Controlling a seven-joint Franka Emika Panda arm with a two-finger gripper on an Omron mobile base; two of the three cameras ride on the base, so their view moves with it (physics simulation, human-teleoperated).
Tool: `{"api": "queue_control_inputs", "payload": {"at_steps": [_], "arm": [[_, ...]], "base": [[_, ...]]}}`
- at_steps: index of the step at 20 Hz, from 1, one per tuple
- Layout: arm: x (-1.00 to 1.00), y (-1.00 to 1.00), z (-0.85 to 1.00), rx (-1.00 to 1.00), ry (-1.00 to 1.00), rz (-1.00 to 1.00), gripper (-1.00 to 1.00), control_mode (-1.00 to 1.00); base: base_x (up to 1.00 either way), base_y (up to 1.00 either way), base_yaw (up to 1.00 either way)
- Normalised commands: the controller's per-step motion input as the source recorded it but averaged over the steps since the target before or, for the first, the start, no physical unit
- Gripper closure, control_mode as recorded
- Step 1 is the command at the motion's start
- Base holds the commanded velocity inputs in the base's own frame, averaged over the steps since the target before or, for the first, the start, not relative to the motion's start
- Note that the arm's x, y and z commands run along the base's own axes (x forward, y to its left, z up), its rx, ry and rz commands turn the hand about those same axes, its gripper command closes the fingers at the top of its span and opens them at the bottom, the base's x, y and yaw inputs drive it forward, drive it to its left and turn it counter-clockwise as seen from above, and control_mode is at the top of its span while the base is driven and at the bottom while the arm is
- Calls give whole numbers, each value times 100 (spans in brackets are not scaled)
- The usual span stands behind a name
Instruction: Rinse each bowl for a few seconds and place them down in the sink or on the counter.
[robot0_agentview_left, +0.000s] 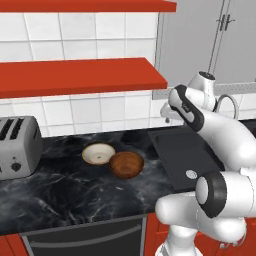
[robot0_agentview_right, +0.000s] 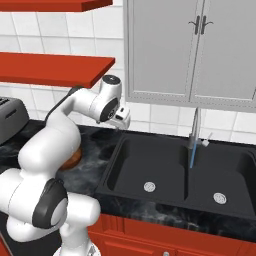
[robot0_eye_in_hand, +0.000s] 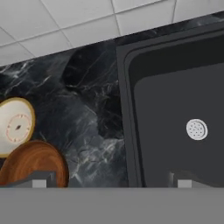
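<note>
Fingers (robot0_eye_in_hand: 38, 180) of the hand (robot0_eye_in_hand: 109, 181) stand spread wide and hold nothing, poised high over the desk (robot0_eye_in_hand: 87, 109) at the sink's (robot0_eye_in_hand: 175, 87) left rim. Both bowls, brown (robot0_agentview_left: 127, 164) and cream (robot0_agentview_left: 98, 153), sit touching on the desk, waiting unrinsed, likely for pickup.

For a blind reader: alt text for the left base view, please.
A cream bowl and a brown wooden bowl sit touching on the black marble counter, left of the black sink. A toaster stands far left.
</note>
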Motion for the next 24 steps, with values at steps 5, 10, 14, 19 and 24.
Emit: {"api": "queue_control_inputs", "payload": {"at_steps": [5,10,14,19,24], "arm": [[-26,12,-22,2,5,-6,-100,-100],[-19,20,-28,1,2,-6,-100,-100],[-6,27,-24,1,0,-5,-100,-100],[-1,22,-27,1,0,-3,-100,-100],[-5,20,-28,2,0,-3,-100,-100]], "base": [[0,0,0],[0,0,0],[0,0,0],[0,0,0],[0,0,0]]}}
